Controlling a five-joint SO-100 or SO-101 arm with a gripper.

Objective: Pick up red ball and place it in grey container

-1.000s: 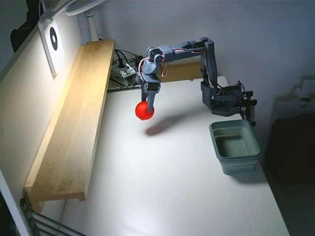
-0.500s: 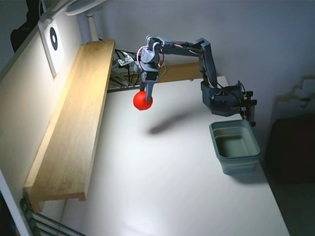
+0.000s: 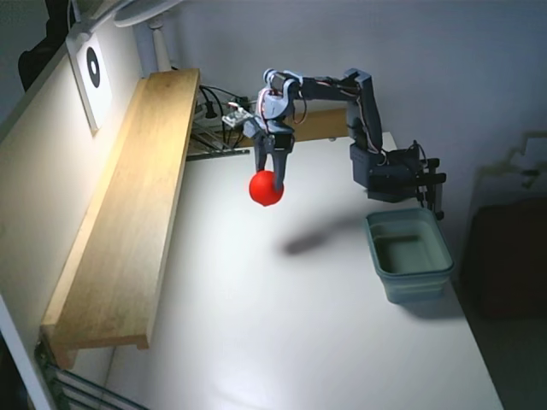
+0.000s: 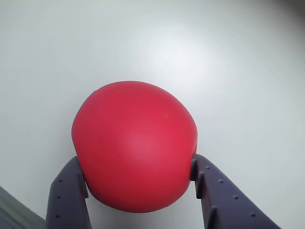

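High above the white worktop, the red ball hangs clear of any surface, its shadow lying well off to the right in the fixed view, which is why I judge it lifted rather than resting. Both fingers close on it from opposite sides, low on its curve as the wrist view shows it, with dark tips touching the red skin; the gripper is shut only as far as the ball's width allows. Held at that height, the ball should clear the thick rim of the grey container, which stands empty near the worktop's right edge, well apart from the ball and just in front of the arm's base. Carrying seems the step in hand, with release yet to come. Along the left runs a wooden shelf, away from the likely path.
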